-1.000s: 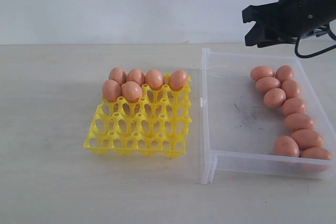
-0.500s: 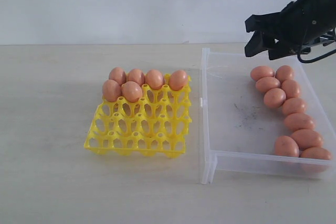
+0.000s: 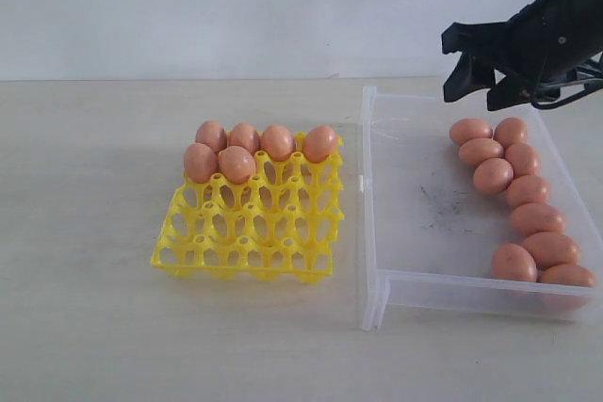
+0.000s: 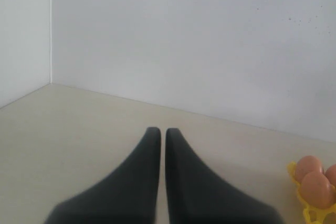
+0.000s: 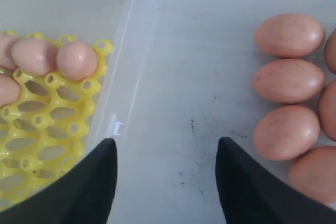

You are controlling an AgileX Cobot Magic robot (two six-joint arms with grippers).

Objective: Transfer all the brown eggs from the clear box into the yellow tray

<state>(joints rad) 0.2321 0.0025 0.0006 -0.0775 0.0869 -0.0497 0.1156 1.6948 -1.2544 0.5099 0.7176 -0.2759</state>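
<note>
– Brown eggs [image 3: 493, 175]: where do they lie?

– Ten are in the clear box [image 3: 415, 284]. They run in a loose line along its right wall, from the far right corner to the near right corner, most of them touching a neighbour. Six more sit in the yellow tray [image 3: 247, 261]: four fill its far row, and two sit at the left end of the second row. All the other cups are bare.

– And how do the box and tray stand?

– They stand side by side on the table [image 3: 85, 327]. The tray is just beside the box's left wall, and the box is nearer the table's right edge. Dark smudges [image 3: 443, 200] mark the middle of the box floor.

– What about the right hand [image 3: 478, 91]?

– It hangs above the far edge of the box, close to the farthest eggs. Its fingers are well apart with nothing between them. Its own camera looks down past them onto the bare floor of the box.

– And the left hand [image 4: 160, 132]?

– Only its own camera shows it. Its two dark fingers are together, empty, above bare table, with a corner of the tray off to one side.
</note>
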